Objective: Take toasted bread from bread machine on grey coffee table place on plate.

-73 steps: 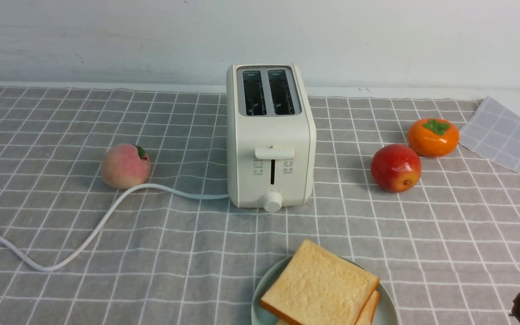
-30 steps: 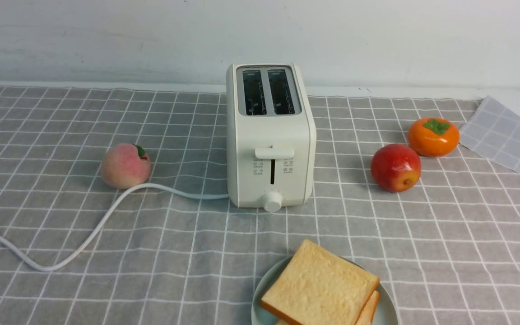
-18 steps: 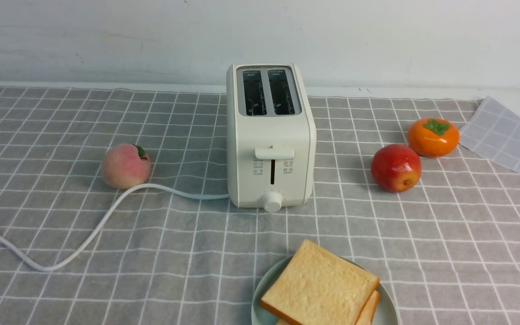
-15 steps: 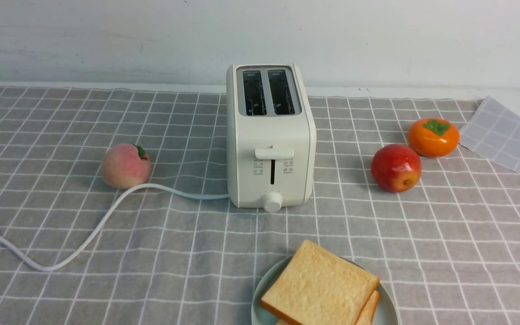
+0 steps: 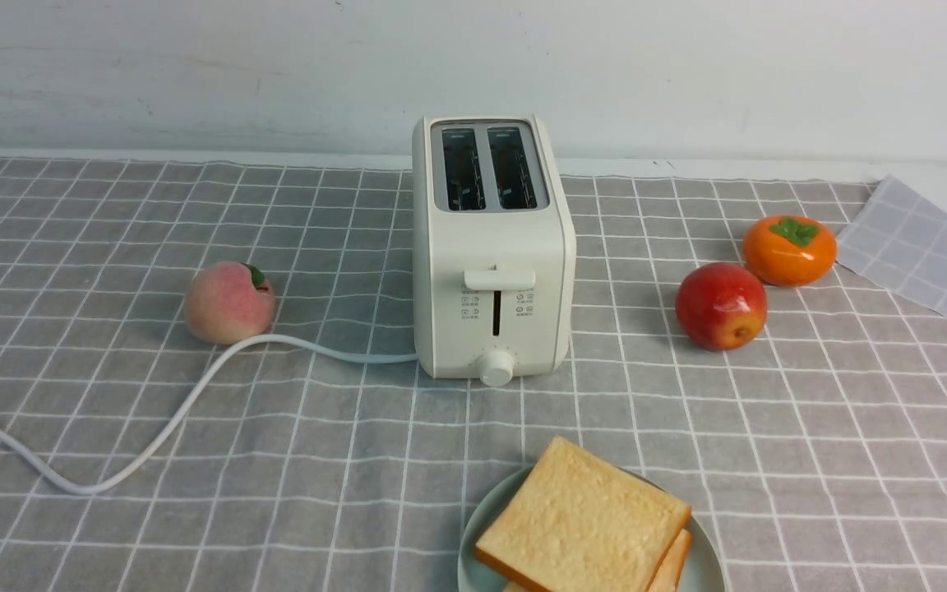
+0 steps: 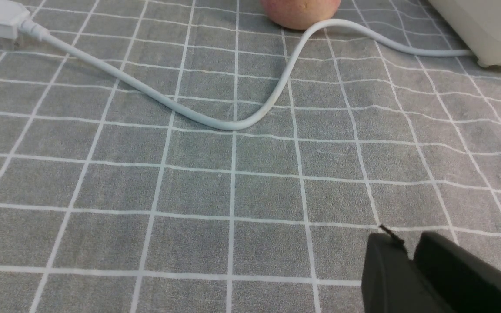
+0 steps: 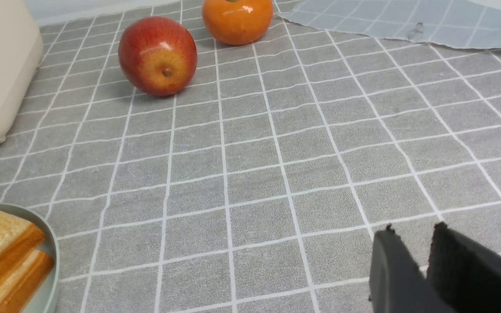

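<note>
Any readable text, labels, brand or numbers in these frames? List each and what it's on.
None can be read.
Bread machine: small icons with tiny captions beside the lever slot, too small and blurred to read.
Round knob: faint tick marks, no legible numbers.
No brand or other print shows in any view.

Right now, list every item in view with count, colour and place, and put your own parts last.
toasted bread: two slices, golden-tan with orange-brown crust, stacked on the plate.
plate: one, pale mint-green, near edge of the grey coffee table, in front of the bread machine.
bread machine: one, cream-white, centre of the table, both slots empty.
cord: one, white, running from the bread machine past the peach toward the robot's left; its plug lies on the cloth.
peach: one, pink, left of the bread machine.
apple: one, red, right of the bread machine.
persimmon: one, orange, behind the apple.
paler cloth: one, grey-blue, far right.
left gripper: black, shut, empty, above the cloth.
right gripper: black, shut, empty, above the cloth.
</note>
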Controlling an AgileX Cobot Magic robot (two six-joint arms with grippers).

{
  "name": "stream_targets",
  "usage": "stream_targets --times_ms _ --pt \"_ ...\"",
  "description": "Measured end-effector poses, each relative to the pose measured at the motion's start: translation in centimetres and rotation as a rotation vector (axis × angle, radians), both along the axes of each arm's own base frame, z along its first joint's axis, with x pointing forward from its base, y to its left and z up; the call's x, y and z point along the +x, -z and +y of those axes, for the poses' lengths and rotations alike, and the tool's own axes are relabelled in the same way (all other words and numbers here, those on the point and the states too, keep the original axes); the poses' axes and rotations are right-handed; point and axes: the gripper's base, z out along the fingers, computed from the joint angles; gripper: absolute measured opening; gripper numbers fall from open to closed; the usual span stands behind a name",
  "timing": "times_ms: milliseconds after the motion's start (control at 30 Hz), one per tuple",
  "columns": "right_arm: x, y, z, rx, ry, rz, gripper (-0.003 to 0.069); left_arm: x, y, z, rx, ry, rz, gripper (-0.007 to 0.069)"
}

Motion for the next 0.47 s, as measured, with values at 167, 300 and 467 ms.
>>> stream_targets --times_ms 167,300,467 --pt "0.0 0.0 0.0 0.001 0.0 0.0 0.0146 0.0 0.0 0.0 0.0 0.0 0.0 0.0092" --pt "0.0 0.01 0.0 0.001 0.0 0.001 0.015 0.0 0.0 0.0 0.0 0.0 0.0 0.0102" --pt "0.0 0.01 0.0 0.001 0.0 0.001 0.0157 0.0 0.0 0.0 0.0 0.0 0.0 0.0107"
